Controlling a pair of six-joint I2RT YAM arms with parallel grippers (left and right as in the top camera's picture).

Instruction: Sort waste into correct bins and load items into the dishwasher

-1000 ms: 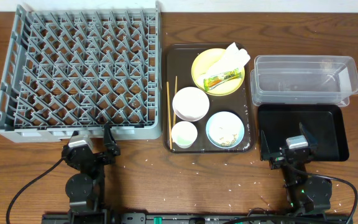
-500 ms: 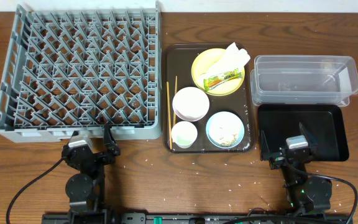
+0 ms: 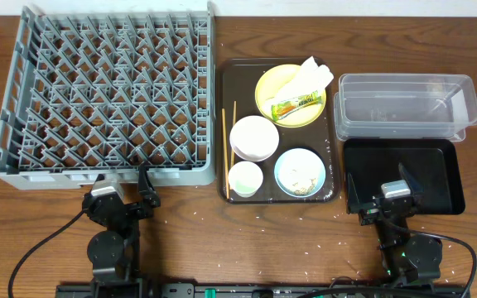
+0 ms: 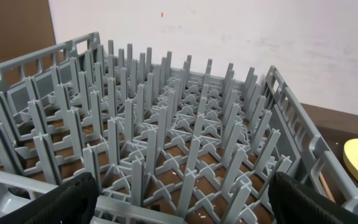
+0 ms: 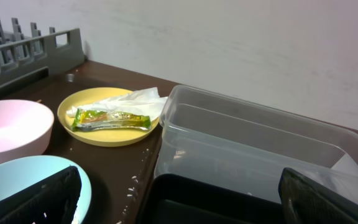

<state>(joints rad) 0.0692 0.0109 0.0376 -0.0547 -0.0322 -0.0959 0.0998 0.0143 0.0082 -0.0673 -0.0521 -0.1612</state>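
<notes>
The grey dishwasher rack point(image 3: 7, 108) point(image 4: 166, 124) fills the left, with nothing in it. The yellow plate point(image 3: 270, 85) point(image 5: 98, 134) carries the white napkin point(image 3: 311, 73) point(image 5: 135, 98) and the green-yellow wrapper point(image 3: 296, 104) point(image 5: 110, 118). In front of it sit the white bowl point(image 3: 253, 137), the small cup point(image 3: 244, 179) and the blue bowl point(image 3: 300, 172) with rice scraps. Two chopsticks point(image 3: 225, 153) lie along the serving tray's left edge. The clear tub point(image 3: 404, 108) point(image 5: 253, 143) and black tray point(image 3: 437, 165) are the bins. My left gripper point(image 3: 122, 179) point(image 4: 182, 211) is open at the rack's near wall. My right gripper point(image 3: 379, 192) point(image 5: 185, 205) is open over the black tray's near-left corner.
The dark brown serving tray point(image 3: 240, 79) holds all the dishes between the rack and the bins. Loose rice grains point(image 3: 263, 219) dot the wooden table near the front. Both arm bases stand at the table's front edge.
</notes>
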